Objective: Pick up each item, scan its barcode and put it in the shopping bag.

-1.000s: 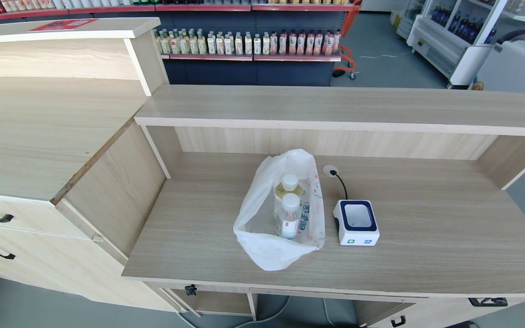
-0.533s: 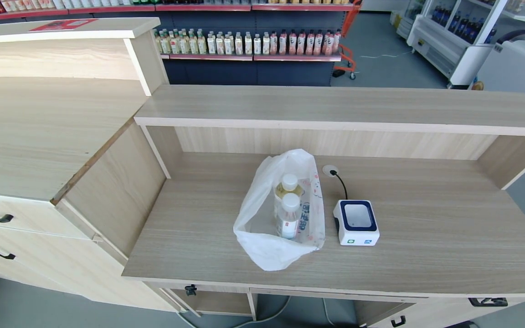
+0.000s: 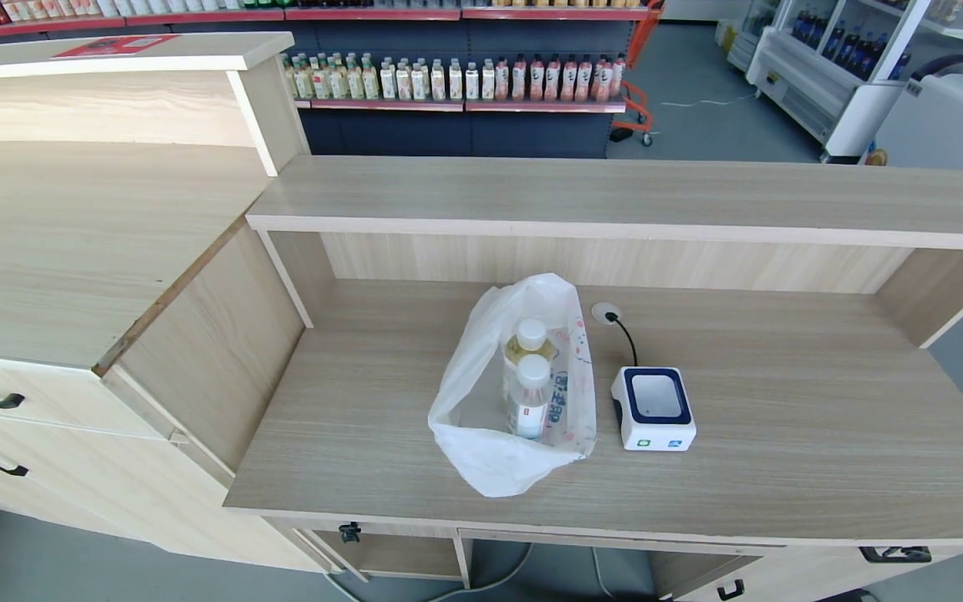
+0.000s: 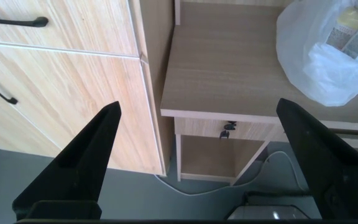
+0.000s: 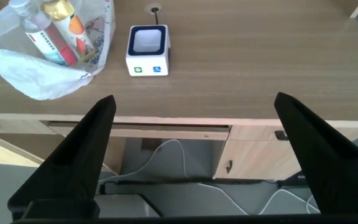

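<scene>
A white plastic shopping bag (image 3: 506, 401) stands on the wooden counter (image 3: 782, 435) with two bottles (image 3: 529, 393) upright inside it. The bag (image 5: 48, 62) and its bottles (image 5: 45, 34) also show in the right wrist view, and a part of the bag (image 4: 328, 56) in the left wrist view. Just right of the bag sits the white barcode scanner (image 3: 654, 408), window facing up. My left gripper (image 4: 207, 162) hangs open above and left of the counter's front edge, holding nothing. My right gripper (image 5: 194, 155) hangs open in front of the counter, above its edge, also with nothing in it.
A raised shelf (image 3: 615, 201) runs along the back of the counter. A taller cabinet with drawers (image 3: 47, 276) stands to the left. The scanner's cable runs to a hole (image 3: 606, 314) in the counter. Store shelves with bottles (image 3: 456, 79) stand far behind.
</scene>
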